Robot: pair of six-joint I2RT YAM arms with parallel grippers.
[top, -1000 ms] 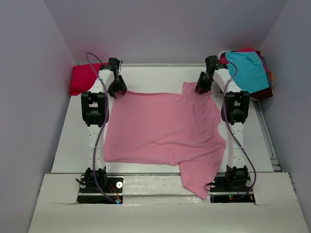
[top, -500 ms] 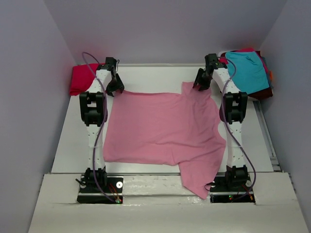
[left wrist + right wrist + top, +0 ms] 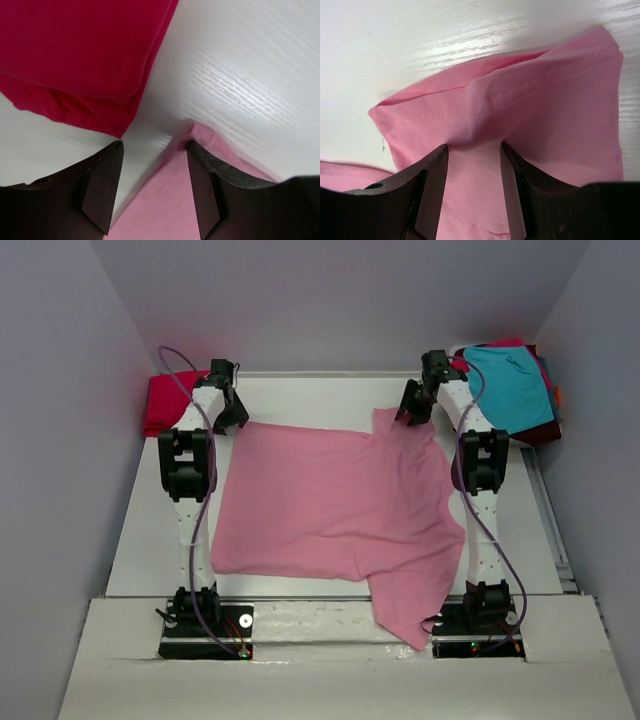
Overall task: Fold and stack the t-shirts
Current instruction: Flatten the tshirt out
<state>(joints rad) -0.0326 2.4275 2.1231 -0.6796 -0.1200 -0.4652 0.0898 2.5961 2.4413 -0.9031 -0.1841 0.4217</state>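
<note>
**PINK SHIRT SPREAD FLAT: FOLDING NOT STARTED**

**1. Grippers**
The left gripper [image 3: 154,148] stood part open and held nothing. The far left corner of the pink shirt [image 3: 340,505] lay flat on the table [image 3: 150,530] between its fingers. The right gripper [image 3: 473,147] stood part open over the far sleeve. The sleeve cloth lay between the fingers and rose in a small ridge at their tips. No pinch on the cloth was visible.

**2. Task status**
- The pink shirt lay opened out across the middle of the table, between the two arms.
- One sleeve pointed to the far right. The other reached past the near table edge, beside the base of the right arm [image 3: 483,460].
- No fold was present in the pink shirt.
- A red shirt [image 3: 168,400] lay folded at the far left corner, near the left gripper but not touching the pink shirt.
- A teal shirt [image 3: 510,385] lay on a maroon shirt [image 3: 540,430] in a loose heap at the far right corner.

Judgement: the task was at an early stage. One shirt looked finished, and three remained to be folded and stacked.

**3. Arm pose**
The left arm [image 3: 190,465] and the right arm both stretched forward from the near edge, one along each side of the pink shirt. Each wrist bent down at the shirt's far edge.
</note>
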